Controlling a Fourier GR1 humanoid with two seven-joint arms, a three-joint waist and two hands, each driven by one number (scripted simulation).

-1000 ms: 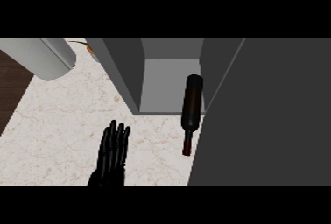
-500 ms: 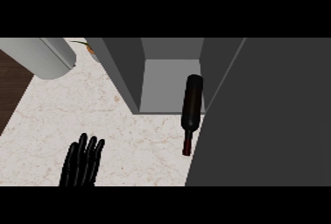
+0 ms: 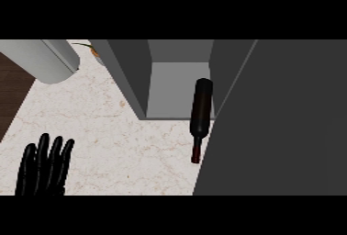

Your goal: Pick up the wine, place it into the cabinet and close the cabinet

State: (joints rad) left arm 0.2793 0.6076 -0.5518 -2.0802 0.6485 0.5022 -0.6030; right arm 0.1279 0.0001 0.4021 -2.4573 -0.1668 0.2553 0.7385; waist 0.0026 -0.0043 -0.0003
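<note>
Wine bottle (image 3: 200,110) lay on its side on the pale marbled tabletop (image 3: 122,137), long axis running toward and away from the robot: base end well past the cabinet's (image 3: 177,82) front edge, over the grey floor of the open compartment, neck and cap pointing out over the tabletop toward the viewer. Bottle sat hard against the right side of the opening, close beside the big dark cabinet door (image 3: 284,124), which stood open and filled the view to the right of the bottle. Left hand (image 3: 45,167) showed low and well to the left of the bottle, fingers straight and slightly spread, holding nothing, apart from the bottle. Right hand not seen. Judged: bottle only partly inside, door not closed; the next move would need the bottle pushed in along its own axis. A pale cylinder (image 3: 42,58) stood well left of the cabinet.
</note>
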